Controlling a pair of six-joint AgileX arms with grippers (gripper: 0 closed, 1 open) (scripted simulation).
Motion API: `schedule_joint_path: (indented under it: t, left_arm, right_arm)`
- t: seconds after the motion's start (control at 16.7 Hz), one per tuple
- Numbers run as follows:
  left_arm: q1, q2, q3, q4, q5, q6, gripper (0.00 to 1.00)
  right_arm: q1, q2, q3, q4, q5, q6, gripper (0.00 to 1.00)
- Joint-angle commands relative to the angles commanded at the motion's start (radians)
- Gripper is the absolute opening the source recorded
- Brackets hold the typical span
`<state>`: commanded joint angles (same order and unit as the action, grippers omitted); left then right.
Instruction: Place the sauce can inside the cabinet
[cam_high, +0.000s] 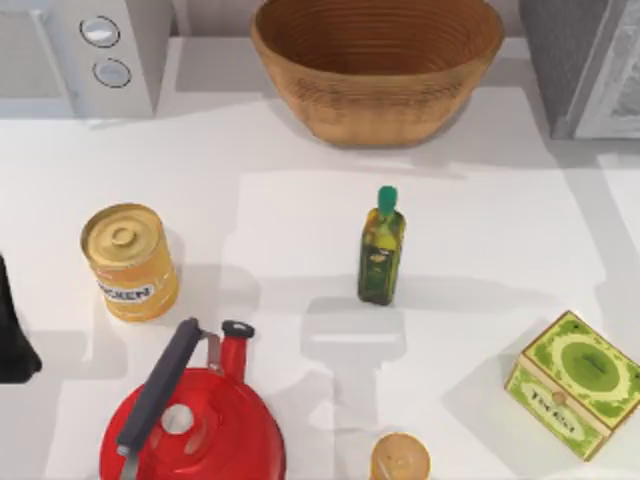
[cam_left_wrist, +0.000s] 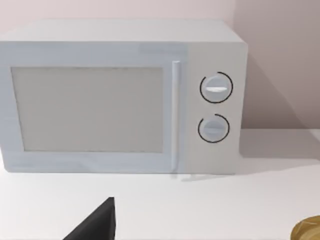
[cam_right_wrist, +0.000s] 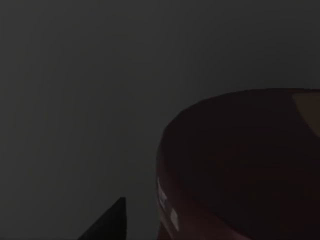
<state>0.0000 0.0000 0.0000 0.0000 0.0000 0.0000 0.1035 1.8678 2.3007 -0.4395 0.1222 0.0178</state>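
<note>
With the right wrist view dark and the left arm (cam_high: 12, 335) parked at the counter's (cam_high: 480, 230) left edge, neither the sauce can's place nor either jaws' state can be told, so the can might be struck against the cabinet (cam_high: 585, 70) frame by a misjudged approach.

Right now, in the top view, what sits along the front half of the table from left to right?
Yellow tin → red kettle → oil bottle → small gold-topped can → green tea box.
</note>
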Motion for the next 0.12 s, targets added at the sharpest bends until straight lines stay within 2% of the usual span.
schedule_joint_path:
  t: [0.12]
  left_arm:
    - [0.0,0.0,0.0,0.0,0.0,0.0,1.0]
  right_arm:
    - [0.0,0.0,0.0,0.0,0.0,0.0,1.0]
